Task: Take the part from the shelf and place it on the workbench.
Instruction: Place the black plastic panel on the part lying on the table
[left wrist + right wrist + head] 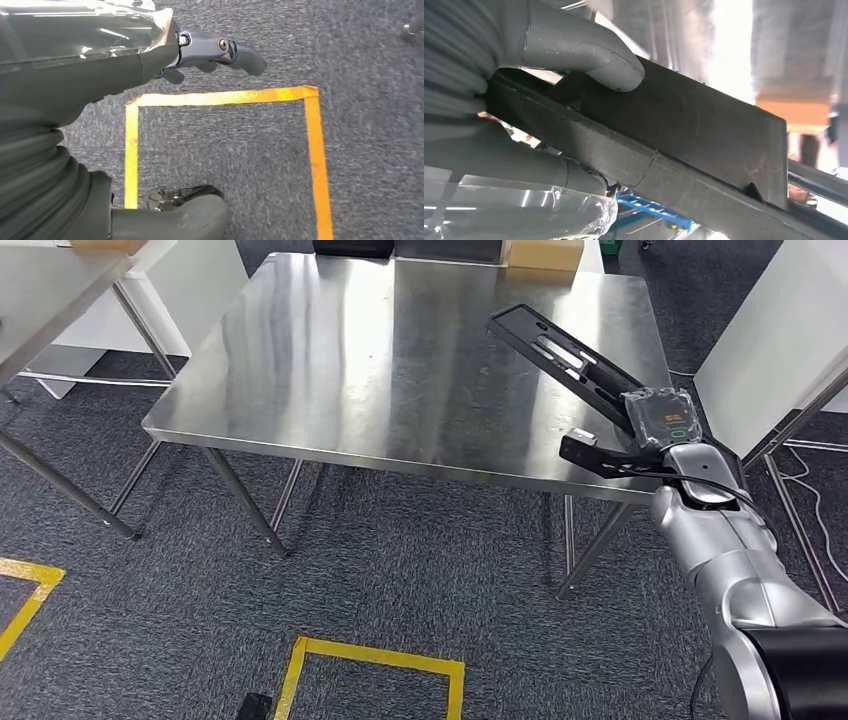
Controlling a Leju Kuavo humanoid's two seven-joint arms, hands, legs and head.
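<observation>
A long flat black part [560,350] with cut-out slots is held over the right side of the steel workbench [380,360], its far end raised and pointing toward the table's back. My right hand [655,420] grips its near end by the table's right front corner. Up close in the right wrist view the grey thumb [584,52] presses on the part's [684,130] dark face with fingers underneath. My left hand [215,52] hangs over the carpet, its fingers apart and holding nothing.
Yellow tape squares [375,660] mark the grey carpet in front of the workbench. A second steel table [50,300] stands at the left. White panels [770,340] stand at the right, a cardboard box [545,254] behind the workbench.
</observation>
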